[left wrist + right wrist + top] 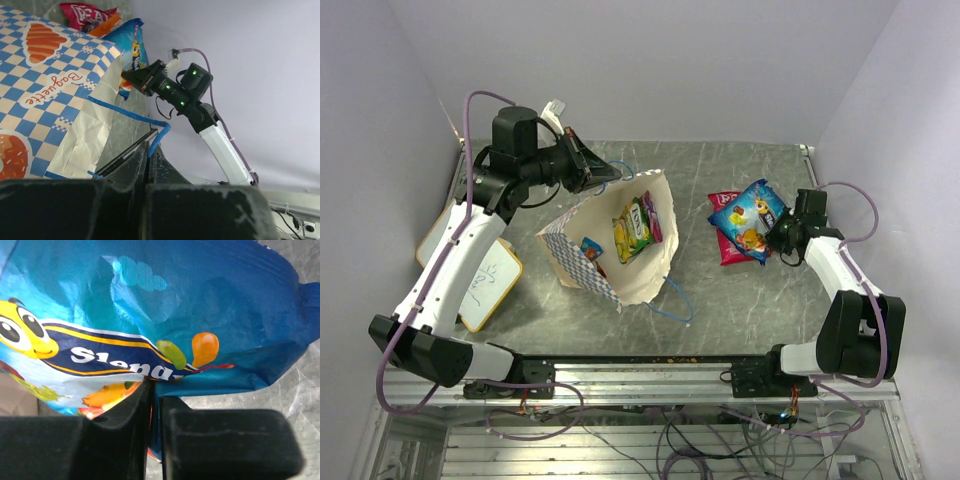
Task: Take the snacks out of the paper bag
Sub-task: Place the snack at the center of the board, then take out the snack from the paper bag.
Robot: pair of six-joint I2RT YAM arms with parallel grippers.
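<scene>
Snacks: five packets countable from above, two out on the table (740, 300) and three in the bag (645, 270); the blue packet (750, 215) lies partly over the red packet (728, 252), right of the bag; inside, a yellow-green packet (633, 230) lies over a magenta packet (655, 215), with a small packet (590, 248) nearer the checkered wall, blue with some orange-red.

One bag, on its side at mid-table, mouth facing up to the top camera; two blue handles, the far handle (620, 170) at the left gripper (592, 168), the near handle (670, 300) loose on the table; one whiteboard (488, 285) at the left, partly under the left arm.

Left wrist view only: the bag's (45, 85) outer print of croissants and "Baguette"; the far handle (130, 114) running into the left gripper (148, 147), jaws together and clamped on it; beyond, the red packet (82, 12), the blue packet (134, 47) and the right arm (215, 135).

Right wrist view only: the right gripper (154, 390) pinching the lower edge of the blue packet (200, 305), foil between nearly closed jaws; from above, this gripper (778, 235) meets the packet's right side.
</scene>
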